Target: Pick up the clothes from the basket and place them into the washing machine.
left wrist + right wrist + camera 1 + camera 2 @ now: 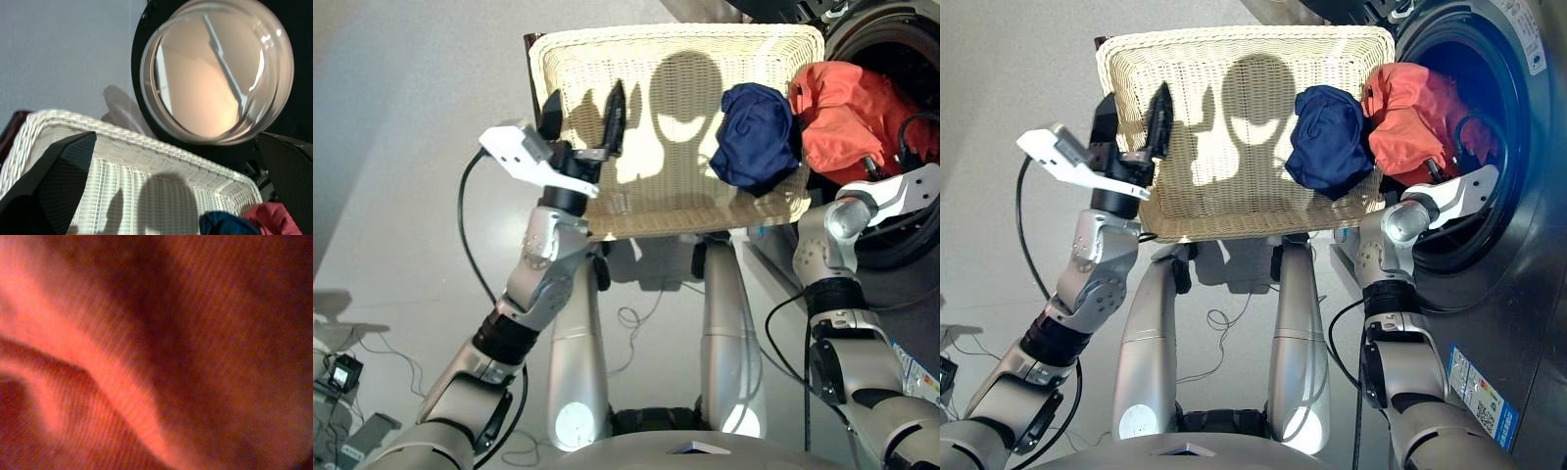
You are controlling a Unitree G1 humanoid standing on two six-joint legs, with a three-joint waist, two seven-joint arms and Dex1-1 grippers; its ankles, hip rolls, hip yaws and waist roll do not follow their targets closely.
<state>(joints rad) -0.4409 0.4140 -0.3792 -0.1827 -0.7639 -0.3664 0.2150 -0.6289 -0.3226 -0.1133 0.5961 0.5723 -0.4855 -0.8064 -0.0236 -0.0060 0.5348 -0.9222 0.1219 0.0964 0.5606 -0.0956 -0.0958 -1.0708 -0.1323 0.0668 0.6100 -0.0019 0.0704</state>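
Plainly, the washing machine [1489,147] stands open beside the basket [1234,211]. Orange-red garment [1410,108] straddles basket rim and porthole; it could slide out. Navy garment [1327,137] remains inside. Left hand [582,117] wide, empty; right hand's state cannot be told.

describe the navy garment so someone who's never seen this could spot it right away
Start at the cream wicker basket in front of the robot, beside the washing machine and its open porthole. At the basket's end nearest the machine lies a crumpled navy blue garment. Its neighbour, the orange-red garment, is bright and spills toward the porthole; the navy one is dark and lies inside the basket.
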